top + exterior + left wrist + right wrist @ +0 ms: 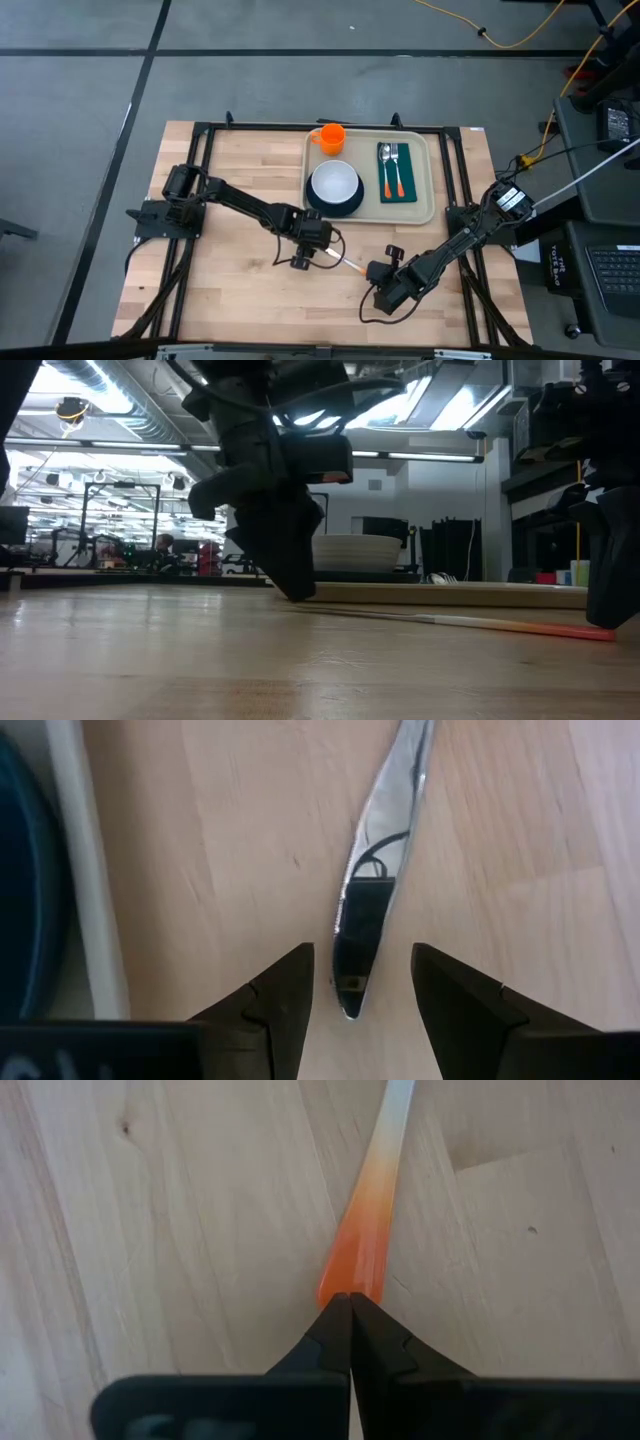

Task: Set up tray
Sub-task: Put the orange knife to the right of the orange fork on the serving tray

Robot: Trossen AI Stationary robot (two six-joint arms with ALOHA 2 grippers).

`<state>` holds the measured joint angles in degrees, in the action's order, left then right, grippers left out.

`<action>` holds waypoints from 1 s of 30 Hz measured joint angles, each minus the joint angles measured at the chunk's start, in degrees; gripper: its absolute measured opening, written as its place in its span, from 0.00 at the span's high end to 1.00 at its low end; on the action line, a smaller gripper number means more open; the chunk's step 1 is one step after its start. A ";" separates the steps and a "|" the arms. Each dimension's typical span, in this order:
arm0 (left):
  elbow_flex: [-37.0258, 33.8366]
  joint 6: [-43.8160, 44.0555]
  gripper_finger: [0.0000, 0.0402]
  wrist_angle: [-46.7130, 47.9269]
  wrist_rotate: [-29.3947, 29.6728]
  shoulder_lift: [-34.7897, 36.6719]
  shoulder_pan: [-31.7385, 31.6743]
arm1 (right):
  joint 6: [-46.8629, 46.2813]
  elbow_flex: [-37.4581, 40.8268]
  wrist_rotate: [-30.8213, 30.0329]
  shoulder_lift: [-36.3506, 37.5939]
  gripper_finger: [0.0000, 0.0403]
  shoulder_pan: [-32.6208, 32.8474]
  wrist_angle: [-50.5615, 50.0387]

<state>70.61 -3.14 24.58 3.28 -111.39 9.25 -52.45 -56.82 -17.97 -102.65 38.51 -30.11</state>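
Observation:
A knife with a silver blade and an orange handle (pixel 345 263) lies flat on the wooden table, near of the beige tray (pixel 432 170). My left gripper (pixel 362 960) is open and low over the table, one finger on each side of the blade's tip (pixel 352 990) without touching it. My right gripper (pixel 350 1305) is shut at the orange handle's end. The low view shows the knife (pixel 450 620) running between the left gripper (pixel 295 590) and the right gripper (pixel 605 610). My right gripper meets the free end of the knife's orange handle (pixel 345 1285) with its shut fingertips, coming from above and lying along the knife. The handle's end goes under the tips. The knife lies on the table. I cannot tell whether the tips pinch it or only press on it.
The tray holds a dark teal plate (pixel 352 205) with a white bowl (pixel 334 183) on it, an orange cup (pixel 330 138) at its far left corner, and a dark green napkin (pixel 397 192) bearing a fork and a spoon. The tray's rim (pixel 85 870) passes close by my left gripper.

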 joint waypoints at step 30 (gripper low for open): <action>0.12 3.47 0.73 2.20 -2.10 -2.89 -0.63 | 0.02 0.00 -0.01 0.00 1.00 -0.16 0.07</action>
<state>70.73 0.33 26.77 1.18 -114.28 8.62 -52.42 -56.82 -17.98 -102.65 38.35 -30.04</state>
